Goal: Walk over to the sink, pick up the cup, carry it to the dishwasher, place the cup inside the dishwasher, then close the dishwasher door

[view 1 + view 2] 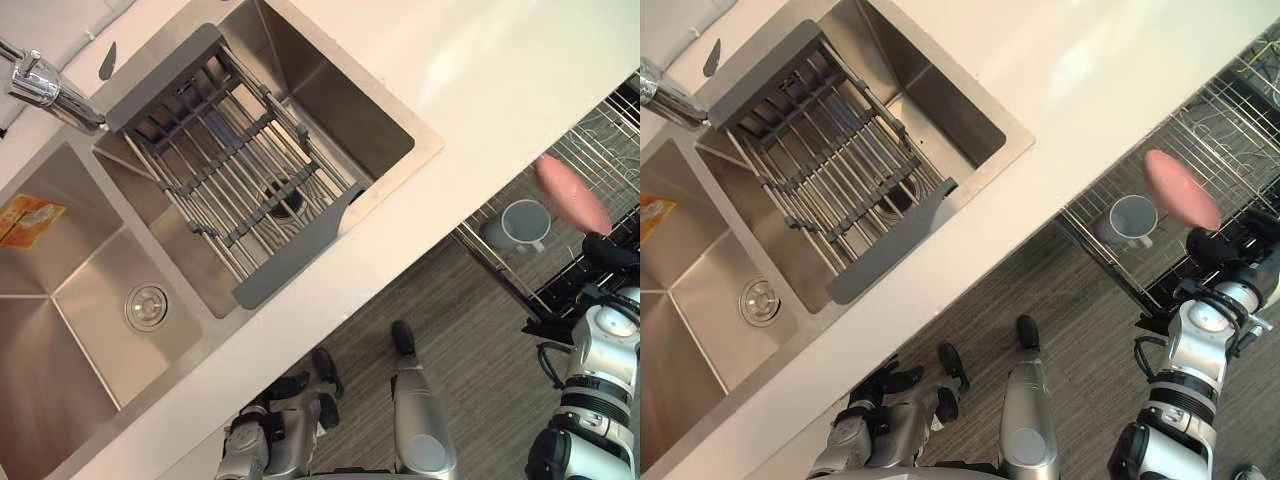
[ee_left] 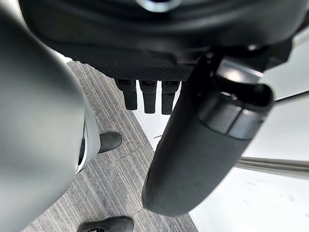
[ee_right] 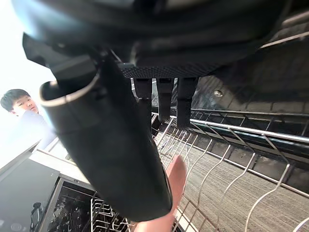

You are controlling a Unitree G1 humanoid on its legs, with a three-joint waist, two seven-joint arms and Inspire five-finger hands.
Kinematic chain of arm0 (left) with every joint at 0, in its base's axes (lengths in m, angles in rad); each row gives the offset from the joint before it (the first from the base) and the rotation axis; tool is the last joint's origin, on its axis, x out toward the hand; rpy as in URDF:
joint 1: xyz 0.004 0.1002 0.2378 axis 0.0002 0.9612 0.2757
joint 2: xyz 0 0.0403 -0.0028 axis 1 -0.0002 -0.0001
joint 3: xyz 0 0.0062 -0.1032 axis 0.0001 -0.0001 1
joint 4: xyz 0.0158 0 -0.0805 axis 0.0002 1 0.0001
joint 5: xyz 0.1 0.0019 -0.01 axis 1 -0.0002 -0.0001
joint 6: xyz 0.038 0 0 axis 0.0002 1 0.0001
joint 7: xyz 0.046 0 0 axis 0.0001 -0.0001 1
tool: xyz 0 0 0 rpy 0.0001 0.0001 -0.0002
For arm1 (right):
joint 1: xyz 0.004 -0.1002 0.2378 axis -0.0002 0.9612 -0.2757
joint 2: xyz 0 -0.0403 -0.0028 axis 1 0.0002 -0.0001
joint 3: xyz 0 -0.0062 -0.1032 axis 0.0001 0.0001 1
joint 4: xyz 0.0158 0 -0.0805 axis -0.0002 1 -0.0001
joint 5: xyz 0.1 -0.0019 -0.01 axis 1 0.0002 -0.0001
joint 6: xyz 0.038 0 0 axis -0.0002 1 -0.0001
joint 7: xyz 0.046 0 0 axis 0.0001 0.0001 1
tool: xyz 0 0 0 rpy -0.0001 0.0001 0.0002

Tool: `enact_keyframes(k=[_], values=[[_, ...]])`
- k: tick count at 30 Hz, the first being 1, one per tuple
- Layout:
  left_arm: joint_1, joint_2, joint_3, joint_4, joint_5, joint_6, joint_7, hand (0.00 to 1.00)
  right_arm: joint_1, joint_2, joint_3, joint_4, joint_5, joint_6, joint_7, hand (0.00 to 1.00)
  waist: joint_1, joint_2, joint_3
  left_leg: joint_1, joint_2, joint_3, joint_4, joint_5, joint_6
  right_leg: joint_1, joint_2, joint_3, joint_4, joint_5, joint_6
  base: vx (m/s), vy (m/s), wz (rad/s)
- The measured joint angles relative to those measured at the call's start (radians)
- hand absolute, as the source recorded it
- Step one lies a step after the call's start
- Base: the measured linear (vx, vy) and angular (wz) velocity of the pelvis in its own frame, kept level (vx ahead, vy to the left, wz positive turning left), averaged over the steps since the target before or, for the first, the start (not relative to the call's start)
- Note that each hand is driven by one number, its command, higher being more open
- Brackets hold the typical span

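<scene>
The grey cup (image 1: 525,222) sits in the pulled-out wire dishwasher rack (image 1: 600,140), its open mouth facing me and its handle toward the near side. My right hand (image 1: 1222,246) hovers just beside the cup over the rack. In the right wrist view its fingers (image 3: 164,96) are straight and hold nothing, with the rack wires (image 3: 231,159) past them. My left hand (image 1: 880,388) hangs low in front of the counter, over the floor. Its fingers (image 2: 145,96) are relaxed and empty.
A pink bowl is over the rack between the cup and my right hand, and a person (image 3: 19,104) stands beyond the dishwasher. A double steel sink (image 1: 70,300) with a grey drying rack (image 1: 230,160) and a tap (image 1: 50,90) is set in the white counter (image 1: 480,90).
</scene>
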Motion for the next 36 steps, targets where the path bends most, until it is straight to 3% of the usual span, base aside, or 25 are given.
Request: enact_keyframes(k=[9,16,27,36], values=[[-0.002,0.004,0.001,-0.01,0.0,0.001,0.009,0.9,0.005,0.0,0.018,-0.025,-0.026,0.015,-0.001,0.9,0.004,-0.011,0.007,0.0,0.001,0.008,-0.001,0.0,0.0,0.002,0.002,0.008,-0.017,0.012,0.004,0.0,0.0,-0.02],[-0.002,0.009,0.006,-0.013,0.001,0.01,0.009,0.9,0.125,0.02,0.034,-0.274,-0.131,0.02,-0.021,0.9,-0.005,-0.023,0.015,0.02,0.0,0.007,-0.003,0.0,0.0,0.034,0.0,0.005,-0.046,0.031,0.005,0.0,0.0,0.0],[-0.002,0.01,0.051,-0.016,0.021,0.034,0.003,0.9,0.296,0.157,-0.016,-0.428,-0.15,-0.018,-0.04,0.9,-0.016,-0.049,0.012,0.044,0.003,0.004,-0.003,-0.001,0.0,0.079,0.006,-0.001,-0.09,0.048,0.009,0.0,0.0,0.0],[-0.002,0.018,0.119,-0.009,0.019,0.071,-0.015,0.9,0.41,0.223,-0.056,-0.314,0.219,-0.093,0.047,0.9,-0.018,-0.08,-0.01,0.066,0.031,0.017,0.033,-0.019,-0.013,0.106,0.024,-0.001,-0.085,0.036,-0.008,-0.01,-0.015,-0.05]])
